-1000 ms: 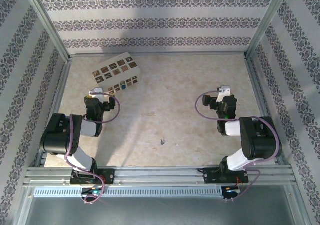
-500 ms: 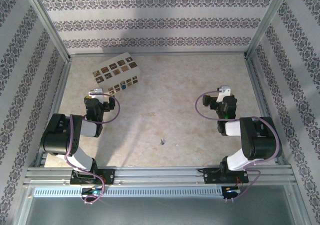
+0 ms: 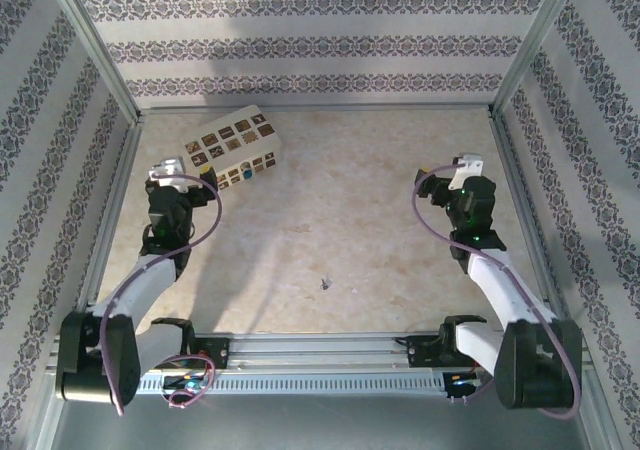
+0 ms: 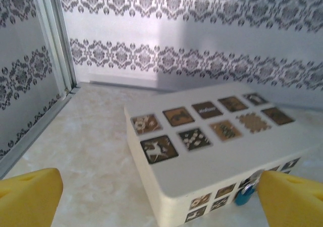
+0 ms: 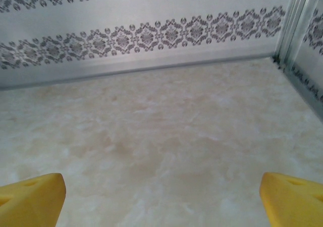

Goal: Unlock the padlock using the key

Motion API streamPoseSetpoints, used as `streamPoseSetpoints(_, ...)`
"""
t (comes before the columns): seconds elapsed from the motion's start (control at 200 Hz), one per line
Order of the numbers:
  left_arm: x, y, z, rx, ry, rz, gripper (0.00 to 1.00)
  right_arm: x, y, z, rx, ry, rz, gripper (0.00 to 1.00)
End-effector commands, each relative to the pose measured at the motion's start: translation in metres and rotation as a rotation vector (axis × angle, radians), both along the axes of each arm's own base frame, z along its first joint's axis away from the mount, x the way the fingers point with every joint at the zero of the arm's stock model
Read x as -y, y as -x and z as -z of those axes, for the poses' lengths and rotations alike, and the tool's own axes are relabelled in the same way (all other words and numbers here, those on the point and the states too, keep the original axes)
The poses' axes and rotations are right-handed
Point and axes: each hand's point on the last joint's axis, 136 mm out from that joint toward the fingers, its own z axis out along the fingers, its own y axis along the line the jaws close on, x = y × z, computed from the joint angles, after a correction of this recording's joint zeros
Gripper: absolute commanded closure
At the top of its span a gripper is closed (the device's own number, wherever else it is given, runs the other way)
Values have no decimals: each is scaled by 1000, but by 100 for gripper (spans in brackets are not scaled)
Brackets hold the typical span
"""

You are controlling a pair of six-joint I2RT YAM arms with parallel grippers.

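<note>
L fingers [image 4: 28, 196] wide open, empty, near box [image 4: 202, 151] w/ blue padlock [image 4: 243, 193]; R fingers [image 5: 30, 194] open, empty, well right of box.

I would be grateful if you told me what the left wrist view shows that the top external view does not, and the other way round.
Left wrist view: the left gripper's yellow fingertips spread wide, and legible tile pictures, a deer tile among them. Top external view: both arms, the right gripper, and a small dark object, probably the key, lying on the table. Shared: the white box and the blue padlock on its side.
</note>
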Motion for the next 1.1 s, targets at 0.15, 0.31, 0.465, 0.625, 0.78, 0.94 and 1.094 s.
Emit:
streamPoseSetpoints(0.15, 31, 32, 27, -227, 302, 102, 1, -68, 59, 21, -345, -345, -234, 17)
streamPoseSetpoints(0.31, 63, 45, 47, -340, 482, 211, 1, -119, 97, 34, -537, -444, -392, 24)
streamPoseSetpoints(0.465, 94, 55, 70, -409, 636, 292, 1, -164, 133, 53, -679, -416, -521, 28)
streamPoseSetpoints(0.625, 108, 60, 88, -443, 681, 307, 1, -204, 161, 78, -795, -337, -632, 35)
streamPoseSetpoints(0.78, 116, 56, 92, -457, 694, 316, 1, -232, 179, 105, -888, -277, -712, 42)
streamPoseSetpoints(0.94, 123, 52, 99, -483, 702, 322, 1, -257, 191, 125, -949, -233, -780, 49)
streamPoseSetpoints(1.094, 126, 49, 102, -491, 709, 323, 1, -273, 193, 138, -969, -213, -819, 55)
